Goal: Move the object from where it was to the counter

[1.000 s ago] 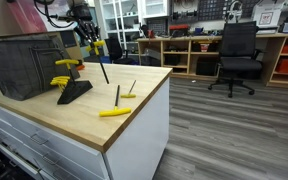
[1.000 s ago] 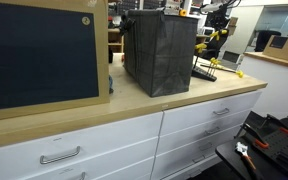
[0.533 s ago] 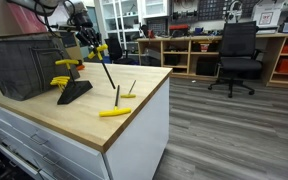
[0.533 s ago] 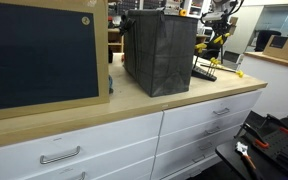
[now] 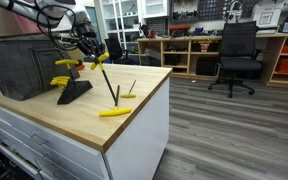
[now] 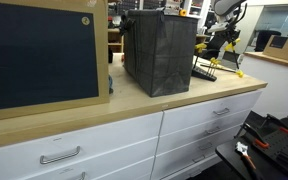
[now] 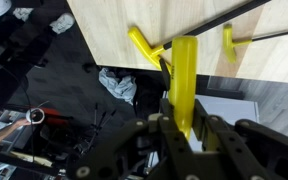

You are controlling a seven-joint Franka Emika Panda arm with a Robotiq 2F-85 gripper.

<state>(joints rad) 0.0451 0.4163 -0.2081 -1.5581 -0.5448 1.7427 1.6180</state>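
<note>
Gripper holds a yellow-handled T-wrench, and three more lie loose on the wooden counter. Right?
Two, not three: an exterior view shows only a nearer T-wrench and a farther T-wrench loose on the wooden counter. The gripper does hold a yellow-handled T-wrench.

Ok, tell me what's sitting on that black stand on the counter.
Several yellow-handled wrenches sit in the black stand, one handle above the others. Where their shafts enter the stand is too small to tell. The hand holds another wrench, off the stand.
</note>
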